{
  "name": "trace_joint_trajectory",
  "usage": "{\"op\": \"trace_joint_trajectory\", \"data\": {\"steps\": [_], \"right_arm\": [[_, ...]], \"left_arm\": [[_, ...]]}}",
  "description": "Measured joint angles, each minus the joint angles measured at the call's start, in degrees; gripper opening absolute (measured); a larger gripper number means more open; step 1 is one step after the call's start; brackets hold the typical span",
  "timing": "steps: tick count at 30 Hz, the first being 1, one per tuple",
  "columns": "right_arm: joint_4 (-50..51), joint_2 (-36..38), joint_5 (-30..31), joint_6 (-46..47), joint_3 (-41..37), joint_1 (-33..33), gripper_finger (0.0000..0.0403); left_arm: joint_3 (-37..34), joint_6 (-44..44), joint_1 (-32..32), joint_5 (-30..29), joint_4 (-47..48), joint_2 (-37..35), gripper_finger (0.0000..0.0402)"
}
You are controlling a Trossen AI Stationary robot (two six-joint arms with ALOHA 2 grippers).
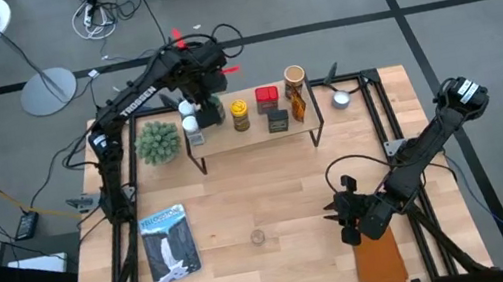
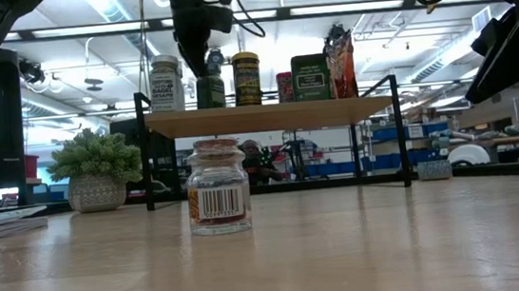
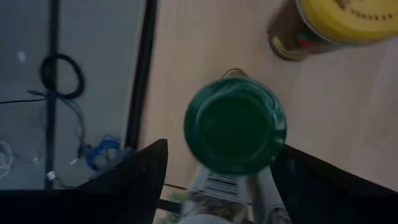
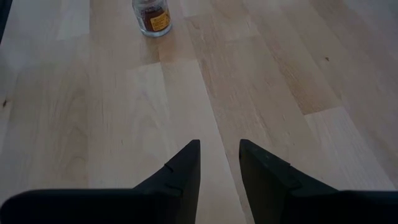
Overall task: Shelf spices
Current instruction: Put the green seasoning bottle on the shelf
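Your left gripper (image 3: 217,180) fingers are apart around the green-lidded jar (image 3: 234,124) on the wooden shelf (image 1: 255,132); lift straight up.

The right gripper (image 4: 219,163) waits apart, its fingers slightly open.

left arm (image 1: 138,98) — "TROSSEN"; booklet (image 1: 168,243) — "YELLOWSTONE"

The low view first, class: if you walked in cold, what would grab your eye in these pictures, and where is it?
A lone glass spice jar stands at mid-table, in front of the shelf. On the shelf's wood top stands a row of jars and tins, and above its left end the left gripper stands with fingers apart around a green-lidded jar. The right gripper waits low over bare table, pointing toward the lone jar.
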State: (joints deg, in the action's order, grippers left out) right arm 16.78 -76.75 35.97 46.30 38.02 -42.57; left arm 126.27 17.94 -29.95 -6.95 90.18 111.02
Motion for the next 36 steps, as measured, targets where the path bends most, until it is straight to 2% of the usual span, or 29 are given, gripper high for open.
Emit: {"op": "trace_joint_trajectory", "data": {"steps": [9, 14, 16, 19, 22, 25, 36], "right_arm": [[0.00, 0.00, 0.00, 0.00, 0.00, 0.00, 0.0112], [-0.21, -0.02, -0.02, 0.00, 0.00, -0.06, 0.0111], [-0.23, -0.02, -0.02, 0.00, 0.00, -0.07, 0.0112], [-0.28, -0.02, -0.01, -0.41, 0.00, -0.07, 0.0111], [-0.42, -0.02, -0.02, -0.96, 0.00, -0.07, 0.0111], [-0.44, -0.02, -0.02, -0.98, 0.00, -0.07, 0.0112], [-2.40, -0.02, 0.00, -0.98, 0.00, -0.07, 0.0112]], "left_arm": [[8.84, -0.75, 0.01, -1.58, -0.42, -0.34, 0.0280], [7.79, -7.06, 0.15, -1.77, -0.43, -4.32, 0.0280], [6.52, -9.20, 1.00, -0.12, -0.61, -6.99, 0.0280], [3.62, -10.99, 4.08, 0.30, -5.07, -12.12, 0.0280], [-2.48, -12.53, 7.97, -1.27, -13.20, -18.15, 0.0280], [-11.62, -13.80, 12.04, -4.78, -21.41, -25.01, 0.0280], [-55.87, -21.48, 33.68, -22.50, -54.00, -50.30, 0.0280]]}}
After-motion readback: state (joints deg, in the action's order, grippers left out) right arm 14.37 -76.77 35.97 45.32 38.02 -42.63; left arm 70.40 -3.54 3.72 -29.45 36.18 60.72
